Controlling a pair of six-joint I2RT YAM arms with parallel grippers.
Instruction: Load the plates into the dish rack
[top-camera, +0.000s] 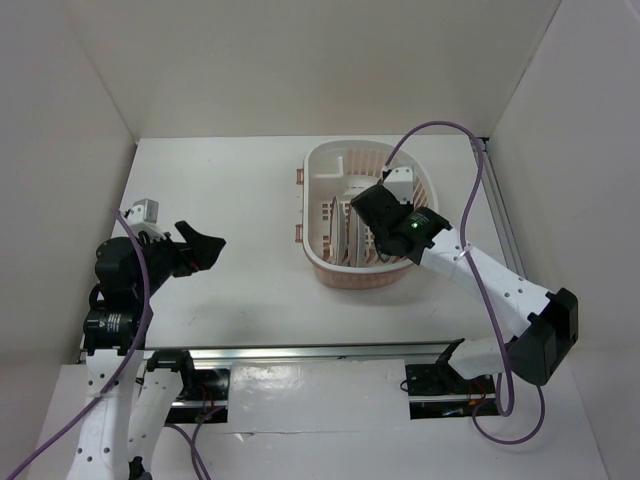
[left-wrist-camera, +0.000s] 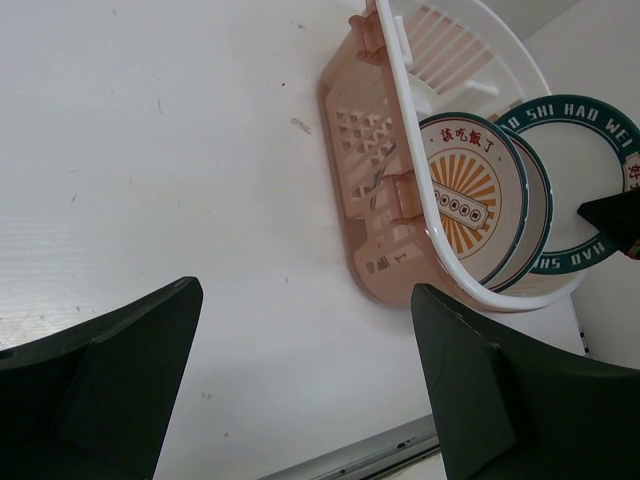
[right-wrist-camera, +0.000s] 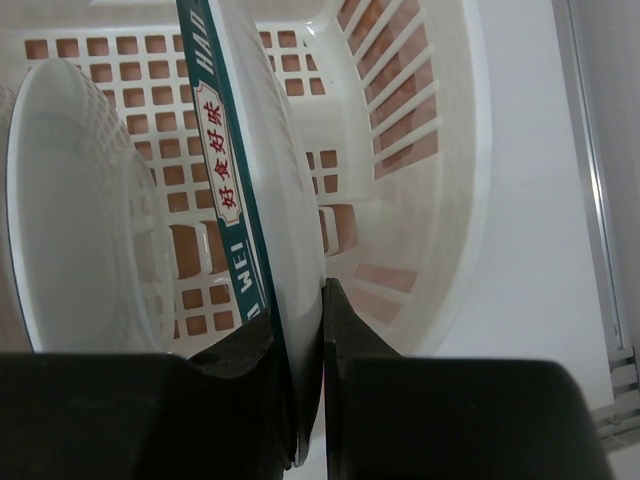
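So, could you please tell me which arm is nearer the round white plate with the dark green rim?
Right: its fingers pinch that plate's rim inside the pink plastic dish rack. The left fingers hang open, far leftward.

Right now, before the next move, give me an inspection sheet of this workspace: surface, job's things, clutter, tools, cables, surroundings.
Surface: white table, rack on its far right part.
Job's things: large oval pink-and-cream plastic dish rack. Small round white plate with orange sunburst stands on edge inside it. Second white plate stands behind it, face hidden. White plate with dark blue-green rim band is upright in the rack, gripped.
Clutter: nothing seen.
Tools: right tool shut on the banded plate's rim. Left tool open, holding nothing, left of the rack.
Cables: purple cable arcs above the rack. Second purple cable runs by the left arm.
Surroundings: white walls; metal rail at the near edge.
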